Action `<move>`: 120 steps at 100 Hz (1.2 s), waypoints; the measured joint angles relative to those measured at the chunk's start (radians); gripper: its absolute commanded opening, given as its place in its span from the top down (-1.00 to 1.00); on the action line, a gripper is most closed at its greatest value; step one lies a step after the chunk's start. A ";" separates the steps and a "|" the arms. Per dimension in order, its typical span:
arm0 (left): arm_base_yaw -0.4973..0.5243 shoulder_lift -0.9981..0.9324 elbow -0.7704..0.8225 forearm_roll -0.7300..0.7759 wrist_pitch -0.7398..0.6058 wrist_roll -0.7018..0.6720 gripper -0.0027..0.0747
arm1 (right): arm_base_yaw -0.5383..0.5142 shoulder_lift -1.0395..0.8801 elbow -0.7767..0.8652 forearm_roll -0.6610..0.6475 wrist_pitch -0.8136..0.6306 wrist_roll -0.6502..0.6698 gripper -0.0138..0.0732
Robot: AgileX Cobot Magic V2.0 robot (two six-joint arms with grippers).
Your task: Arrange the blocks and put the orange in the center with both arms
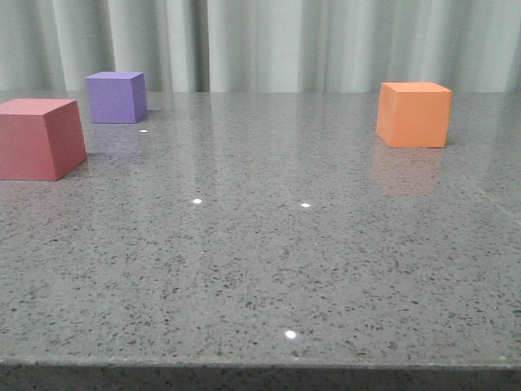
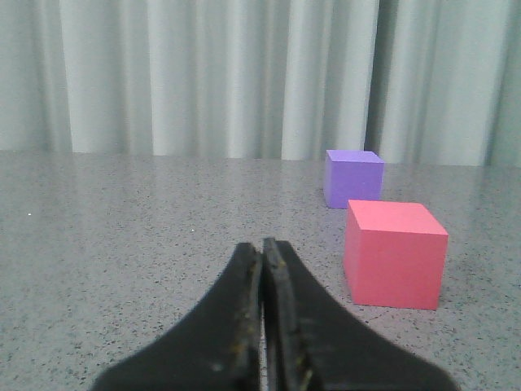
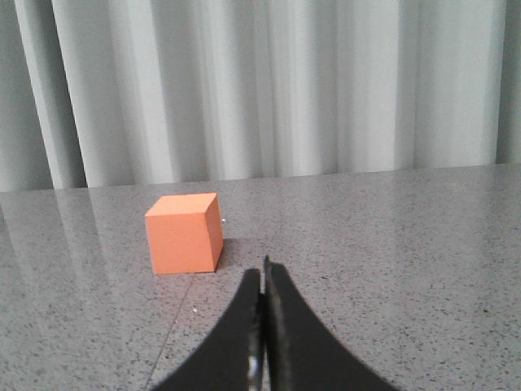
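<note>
Looks like a lab / robot test setup, not a home or shop. Grey speckled stone-look worktop point(image 1: 269, 269), polished enough to reflect small ceiling lights. Pale grey-green pleated curtain point(image 1: 326, 41) closes off the whole background, like a screened-off test bay. Only props on it: plain matte cubes, i.e. orange cube point(image 1: 413, 114), red-pink cube point(image 1: 39, 138), purple cube point(image 1: 116, 97). No household or office items visible.

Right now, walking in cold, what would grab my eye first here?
Three bright cubes on a grey speckled table: the orange cube alone at the far right, the red-pink cube at the left edge, the purple cube just behind it. Each wrist camera shows black pincers closed and empty: left gripper, right gripper.
</note>
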 measured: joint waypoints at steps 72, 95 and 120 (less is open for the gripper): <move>0.000 0.000 0.000 0.000 0.000 0.000 0.98 | 0.000 0.632 -0.762 0.029 0.670 0.000 0.84; 0.000 0.000 0.000 0.000 0.000 0.000 0.98 | 0.000 0.757 -0.768 0.029 0.722 0.000 0.49; 0.000 0.000 0.000 0.000 0.000 0.000 0.98 | 0.000 0.793 -0.768 0.029 0.808 0.000 -0.78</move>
